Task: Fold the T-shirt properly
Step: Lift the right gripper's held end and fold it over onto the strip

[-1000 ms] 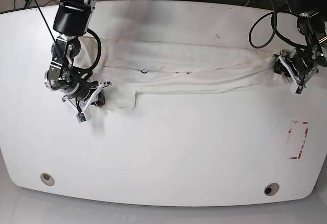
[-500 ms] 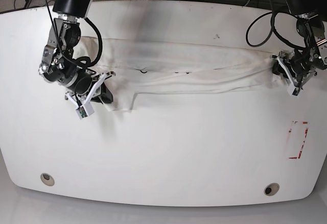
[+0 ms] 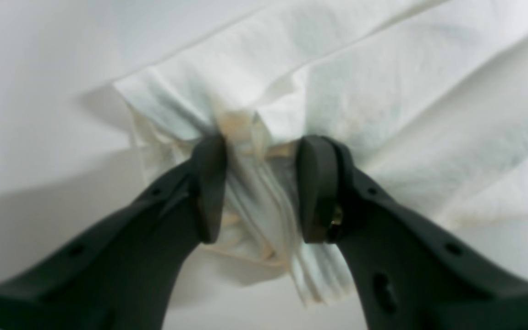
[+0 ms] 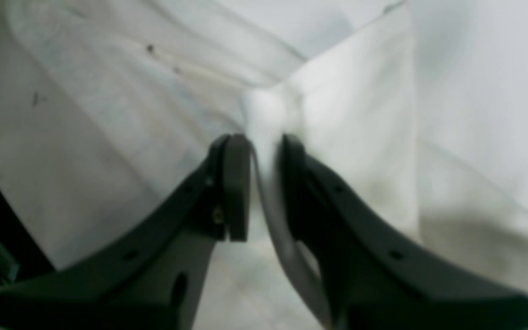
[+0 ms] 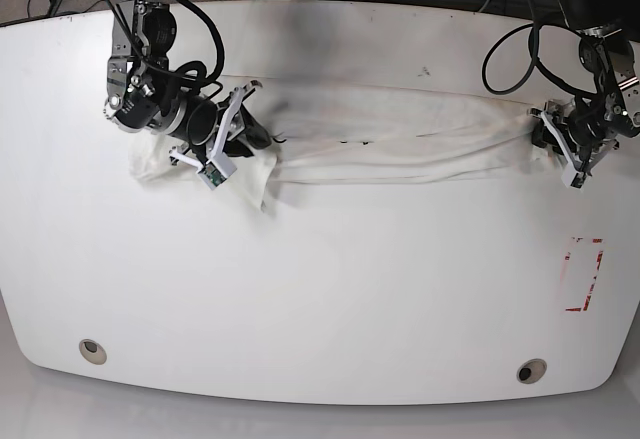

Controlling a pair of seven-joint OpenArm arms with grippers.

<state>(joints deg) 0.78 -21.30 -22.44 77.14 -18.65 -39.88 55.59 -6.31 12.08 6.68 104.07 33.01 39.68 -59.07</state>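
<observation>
T-shirt (image 5: 400, 134) lies as a long narrow band along the far half of the tabletop (image 5: 320, 289), stretched from near the far-left corner across to the right edge. It looks already folded lengthwise into a strip; no print shows from the base view, only a few small dark marks along the upper fold. My left claw (image 3: 259, 188) sits at the right edge of the tabletop and is clenched on a bunched wad of the shirt's end: in the wrist view the cloth is pinched in pleats between the two dark fingers (image 3: 209, 188), with a loose tail hanging below them. My right claw (image 4: 264, 183) is toward the far-left corner, over the other end of the strip. Its jaws stand only slightly apart with a thin ridge of white cloth between them; the view is blurred, and I cannot tell whether it grips that ridge or has let it go. Below that claw in the base view, a loose flap (image 5: 262, 174) hangs toward the near edge, rumpled, not squared. My judgement: the lengthwise folds are done, the crosswise folds are left. The strip has yet to be doubled end over end into a compact packet, and the left end needs tidying first.
</observation>
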